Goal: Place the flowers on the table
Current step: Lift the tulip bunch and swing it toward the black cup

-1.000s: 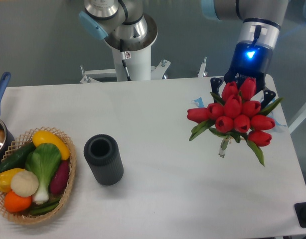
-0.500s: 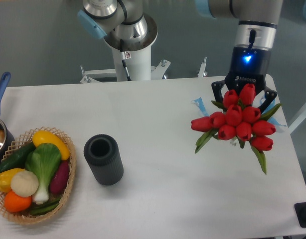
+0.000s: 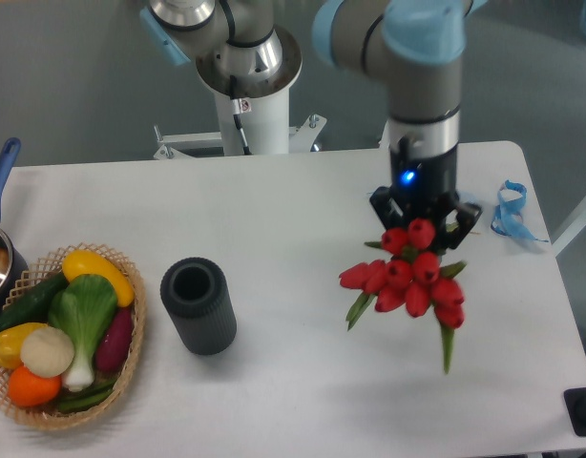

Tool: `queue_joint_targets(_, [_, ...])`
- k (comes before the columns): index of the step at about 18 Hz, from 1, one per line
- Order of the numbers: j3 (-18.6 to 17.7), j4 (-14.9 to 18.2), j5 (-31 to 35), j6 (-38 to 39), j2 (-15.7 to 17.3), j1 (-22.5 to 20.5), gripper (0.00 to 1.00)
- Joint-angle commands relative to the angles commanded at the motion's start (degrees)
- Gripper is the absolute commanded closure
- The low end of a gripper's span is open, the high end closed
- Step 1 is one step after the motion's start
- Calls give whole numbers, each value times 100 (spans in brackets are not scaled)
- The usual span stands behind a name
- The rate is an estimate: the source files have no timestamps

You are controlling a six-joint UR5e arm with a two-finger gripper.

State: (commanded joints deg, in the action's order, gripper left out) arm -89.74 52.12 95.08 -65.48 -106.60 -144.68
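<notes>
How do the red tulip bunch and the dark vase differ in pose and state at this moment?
The flowers hang at the gripper, blooms toward the camera; the vase stands free on the table. The flowers are bright red with green leaves; the vase is dark grey, ribbed and looks empty. The flowers are right of centre, the vase left of centre. Both are over the white tabletop.
</notes>
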Motion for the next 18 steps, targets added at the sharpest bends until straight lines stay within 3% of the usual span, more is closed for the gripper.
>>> queue_joint_targets(4, [106, 0, 581, 18, -370, 317, 63])
queue_joint_targets(13, [123, -26, 1196, 18, -1020, 643, 63])
queue_joint_targets(18, [115, -44, 1206, 17, -1293, 722, 63])
